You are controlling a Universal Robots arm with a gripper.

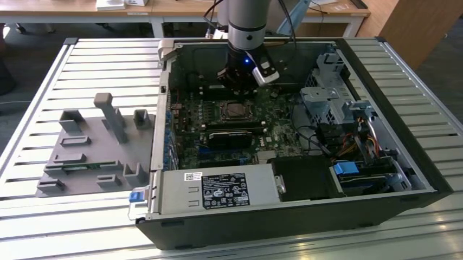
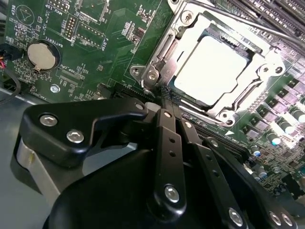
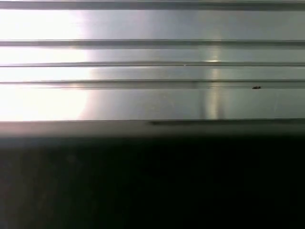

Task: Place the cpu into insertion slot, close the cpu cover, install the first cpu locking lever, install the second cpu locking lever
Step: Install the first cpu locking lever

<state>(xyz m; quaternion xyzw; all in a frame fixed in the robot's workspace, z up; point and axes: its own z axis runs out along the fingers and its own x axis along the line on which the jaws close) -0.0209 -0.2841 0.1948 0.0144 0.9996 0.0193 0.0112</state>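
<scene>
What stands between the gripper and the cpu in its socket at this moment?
Nothing visible does. In the second wrist view the gripper sits with its jaws closed together at the edge of the insertion slot, where the cpu lies with the cpu cover framing it. The socket's metal frame and a black memory slot lie around the tip.

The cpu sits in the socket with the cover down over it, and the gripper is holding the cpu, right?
Not quite. In the second wrist view the gripper holds nothing; its fingertips meet beside the socket. The cpu does sit in the socket, cover down over it.
</scene>
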